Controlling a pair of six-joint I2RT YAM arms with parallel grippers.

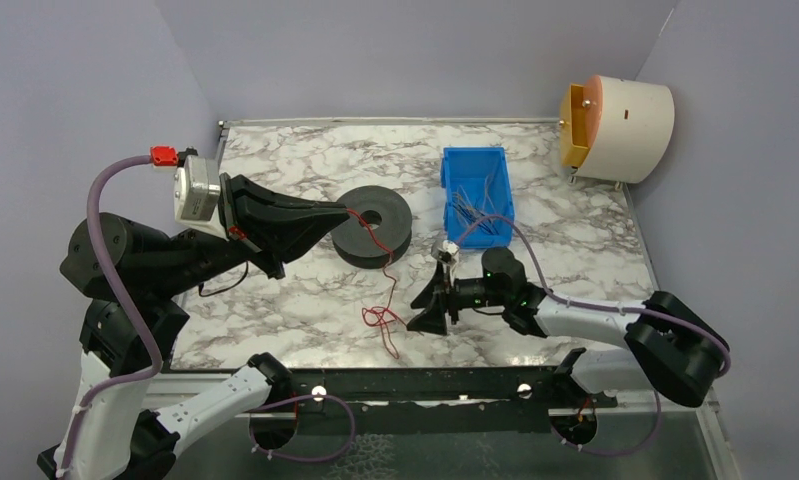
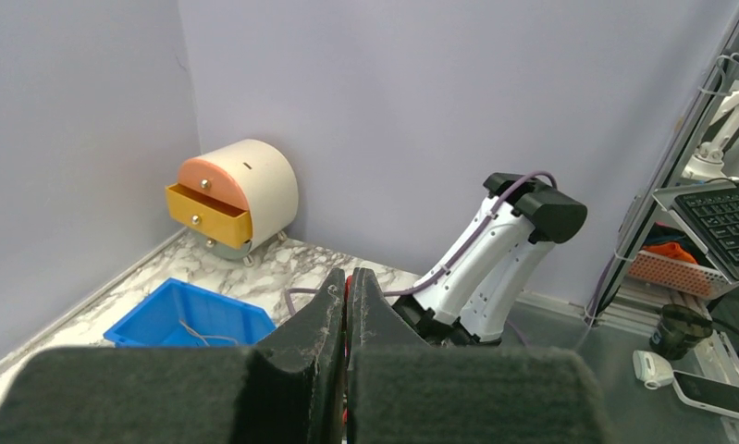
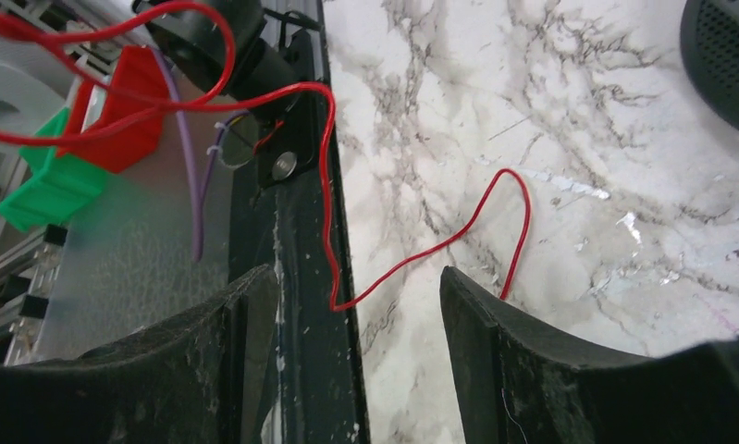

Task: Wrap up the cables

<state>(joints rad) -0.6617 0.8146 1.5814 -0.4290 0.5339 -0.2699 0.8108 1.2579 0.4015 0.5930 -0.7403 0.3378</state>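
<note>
Top view: a black spool (image 1: 373, 225), a flat matte ring w/ a centre hole, is seen mid-table (image 1: 275, 290) on a glossy white-grey marble-look top. The L gripper (image 1: 345, 213) is clamped on one end of the red cable (image 1: 378, 318), high above the spool's 9 o'clock rim. In the L wrist view its felt-like black pads (image 2: 291, 388) are pressed together w/ a sliver of red between.

The string-thin cable hangs in the air above the spool, passes its rim at approx. 5 o'clock and lies in a loose tangle at 6 o'clock, near the black front rail (image 1: 425, 385). The R gripper (image 1: 428, 305) is set low at the tangle's 3 o'clock, jaws part open and gripping nothing. A cable loop is seen on the marble between its fingers.

At the spool's 2 o'clock a blue plastic bin (image 1: 473, 154) holds more thin wires (image 1: 475, 210), colour unclear. In the far corner at 1 o'clock is a rounded cream mini-cabinet (image 1: 630, 128) w/ a peach face and an open yellow drawer.
</note>
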